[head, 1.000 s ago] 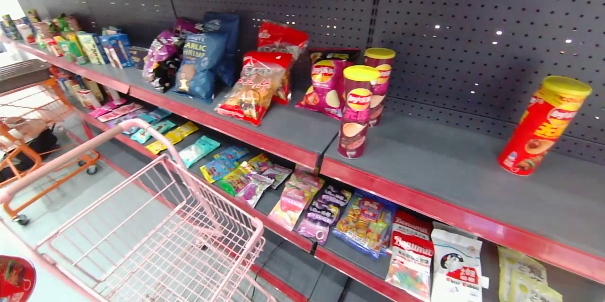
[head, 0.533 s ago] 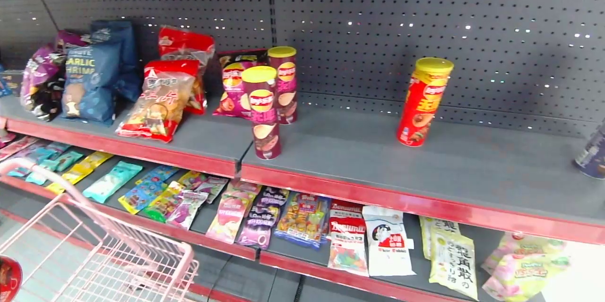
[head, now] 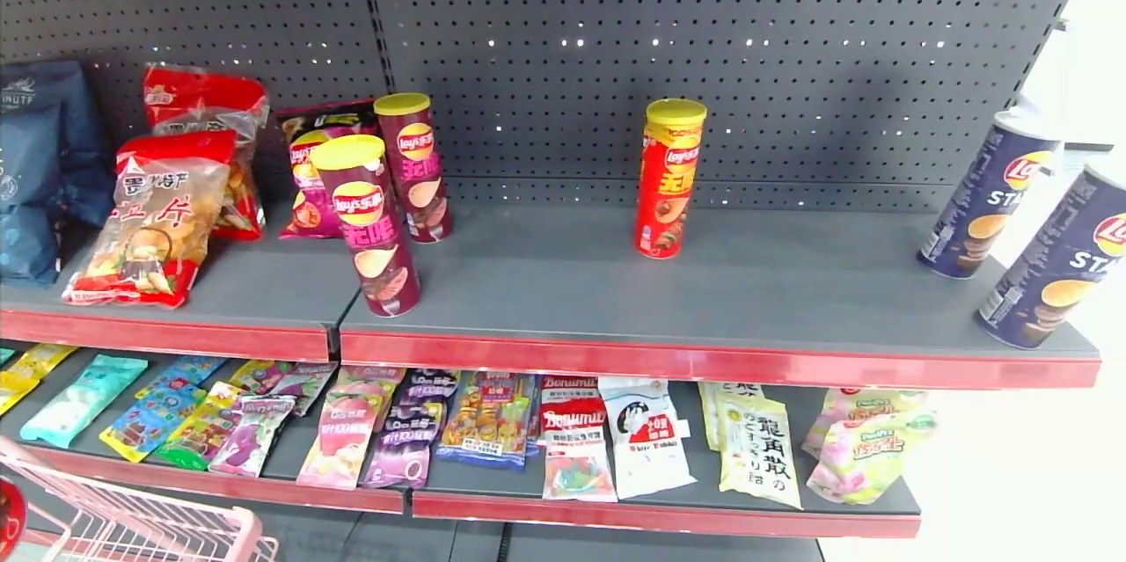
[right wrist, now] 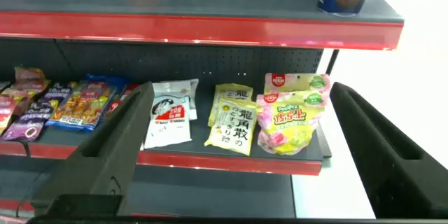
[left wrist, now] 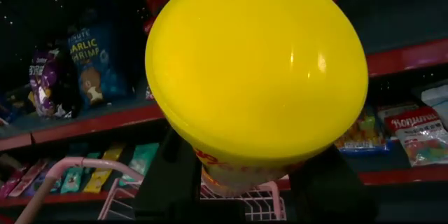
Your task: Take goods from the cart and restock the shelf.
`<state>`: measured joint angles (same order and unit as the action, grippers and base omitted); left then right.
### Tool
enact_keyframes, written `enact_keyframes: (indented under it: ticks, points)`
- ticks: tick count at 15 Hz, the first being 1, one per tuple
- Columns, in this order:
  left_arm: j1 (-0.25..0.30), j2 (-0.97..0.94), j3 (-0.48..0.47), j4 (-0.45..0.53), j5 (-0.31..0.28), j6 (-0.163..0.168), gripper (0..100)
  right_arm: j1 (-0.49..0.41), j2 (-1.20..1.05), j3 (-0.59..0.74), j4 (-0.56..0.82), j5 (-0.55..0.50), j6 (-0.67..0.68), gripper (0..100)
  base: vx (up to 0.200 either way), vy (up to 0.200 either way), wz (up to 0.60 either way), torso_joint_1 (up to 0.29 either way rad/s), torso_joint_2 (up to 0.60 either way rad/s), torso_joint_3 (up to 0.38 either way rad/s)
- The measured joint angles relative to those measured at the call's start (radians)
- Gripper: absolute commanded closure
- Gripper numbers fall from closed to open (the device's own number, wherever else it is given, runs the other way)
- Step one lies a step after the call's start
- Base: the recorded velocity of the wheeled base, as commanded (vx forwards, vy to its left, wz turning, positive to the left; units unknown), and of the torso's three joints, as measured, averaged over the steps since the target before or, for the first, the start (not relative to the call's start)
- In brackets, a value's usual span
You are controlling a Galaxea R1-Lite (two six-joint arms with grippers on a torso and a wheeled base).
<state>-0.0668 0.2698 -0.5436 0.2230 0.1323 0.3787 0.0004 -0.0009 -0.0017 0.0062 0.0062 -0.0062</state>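
Head view had swung to the right over the last second, a turn of the camera and not of the goods. The pink cart [head: 132, 531] slid to the lower left corner, and the right end of the upper shelf [head: 704, 361] came into sight, with two dark blue cans [head: 985, 193] near its edge. One red can [head: 669, 179] stood upright mid-shelf, well apart from two maroon cans [head: 369, 228] to its left. In the left wrist view the left pincer [left wrist: 248, 178] gripped a yellow-lidded can [left wrist: 255, 70] with a red body, lid toward the camera, the cart beyond it, not yet on the shelf. The right pincer [right wrist: 241, 91] was spread wide and empty, facing snack packets [right wrist: 234, 119] on the lower shelf. By this reading the robot was turning from cart to shelf with one can in hand, and the bare stretch beside the matching red can looked the likely spot for it
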Motion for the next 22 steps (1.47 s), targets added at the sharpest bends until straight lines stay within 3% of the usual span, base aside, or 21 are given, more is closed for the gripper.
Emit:
enact_keyframes:
  ticks: [6, 14, 17, 20, 22]
  points:
    - [0.001, 0.0, 0.004, 0.001, -0.001, 0.0, 100, 0.001, 0.0, 0.0, 0.001, 0.002, -0.001, 0, 0.2, 0.0, 0.0, 0.002, 0.0, 0.002]
    - [-0.001, -0.022, 0.008, 0.001, -0.015, 0.007, 100, 0.001, 0.0, 0.0, 0.001, 0.013, -0.005, 0, 0.0, 0.0, 0.0, 0.0, 0.0, 0.0]
    - [0.0, -0.05, 0.033, 0.001, 0.007, 0.014, 100, 0.002, 0.007, -0.003, 0.001, 0.016, -0.01, 0, 0.0, 0.0, 0.0, 0.0, 0.0, 0.0]
    - [0.0, -0.087, 0.061, 0.002, 0.061, -0.029, 100, 0.005, 0.021, -0.057, -0.004, 0.025, 0.008, 0, 0.0, 0.0, 0.0, 0.0, 0.0, 0.0]
    - [0.0, -0.113, 0.081, 0.009, 0.064, -0.038, 100, 0.013, 0.119, -0.193, -0.006, 0.043, 0.048, 0, 0.0, 0.0, 0.0, 0.0, 0.0, 0.0]
